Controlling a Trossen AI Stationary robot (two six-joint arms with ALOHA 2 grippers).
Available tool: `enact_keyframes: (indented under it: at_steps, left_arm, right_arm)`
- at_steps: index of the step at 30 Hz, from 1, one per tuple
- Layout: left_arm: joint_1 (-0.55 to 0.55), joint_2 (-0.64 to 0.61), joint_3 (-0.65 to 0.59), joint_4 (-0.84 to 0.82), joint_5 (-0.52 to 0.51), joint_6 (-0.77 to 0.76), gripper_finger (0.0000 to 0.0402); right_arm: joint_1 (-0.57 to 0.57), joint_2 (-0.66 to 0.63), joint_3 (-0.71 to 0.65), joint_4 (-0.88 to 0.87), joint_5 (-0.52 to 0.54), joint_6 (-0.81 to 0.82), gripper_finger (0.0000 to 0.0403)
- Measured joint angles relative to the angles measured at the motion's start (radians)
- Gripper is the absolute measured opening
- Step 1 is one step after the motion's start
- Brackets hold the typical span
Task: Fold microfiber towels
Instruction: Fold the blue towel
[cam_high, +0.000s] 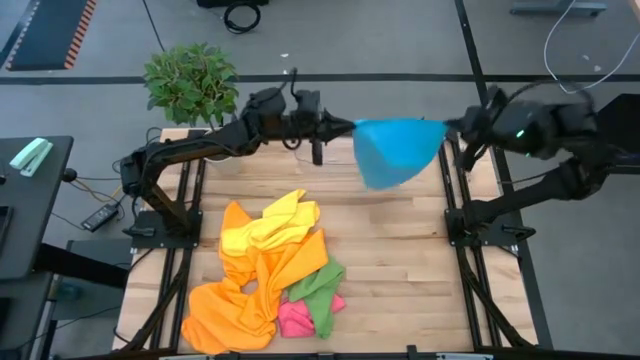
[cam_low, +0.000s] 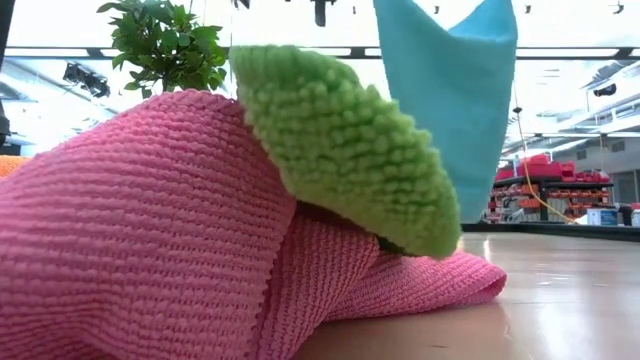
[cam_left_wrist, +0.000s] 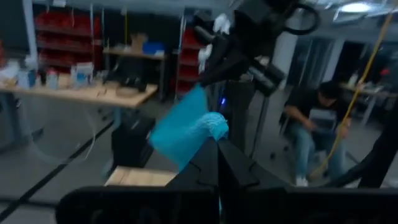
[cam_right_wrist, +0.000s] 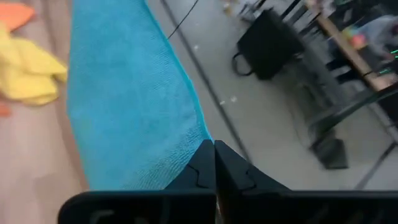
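Microfiber towels are the job, and one of them, a soft bright-blue square cloth (cam_high: 397, 150), hangs in the air stretched between the two arms, well above the pale wooden slatted surface (cam_high: 400, 250). The left tool (cam_high: 350, 127) is pinched fully shut on one upper corner of it; the right tool (cam_high: 450, 126) is likewise shut on the opposite upper corner. Between the two tools the top edge runs nearly taut, and below them the cloth sags into a loose, curved pocket, which suggests a light, limp fabric with no stiffness of its own. Its nap looks fine and slightly fuzzy, so it should grip well between the fingers rather than slip, and corners or edges are the sensible places to hold it.

Below and toward the near side of the left tool lies the rest of the pile: crumpled orange cloths (cam_high: 235, 300), a rumpled yellow cloth (cam_high: 270, 230) on top of them, a green cloth (cam_high: 320, 290) and a pink cloth (cam_high: 295, 318) touching at the heap's near end. Seen level with the surface, the pink one shows a ribbed weave and the green one a nubbly, looped pile, draped over it. A leafy potted plant (cam_high: 192, 82) stands behind the left arm.
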Motion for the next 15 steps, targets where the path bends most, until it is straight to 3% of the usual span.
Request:
enact_keyframes:
  at_steps: [4, 9, 13, 15]
  left_arm:
    - [-0.004, 0.000, 0.000, 0.051, 0.037, -0.052, 0.0001]
    - [-0.026, 0.001, 0.000, 0.013, 0.070, -0.052, 0.0001]
    - [-0.026, 0.000, 0.000, -0.047, 0.083, -0.053, 0.0001]
    - [-0.025, 0.000, 0.000, -0.098, 0.148, -0.061, 0.0001]
  right_arm:
    - [-0.064, 0.050, 0.137, -0.065, -0.092, 0.036, 0.0000]
    - [-0.079, 0.065, 0.166, -0.098, -0.435, 0.175, 0.0000]
    - [-0.079, 0.069, 0.166, -0.096, -0.521, 0.251, 0.0000]
    - [-0.076, 0.069, 0.166, -0.096, -0.592, 0.270, 0.0000]
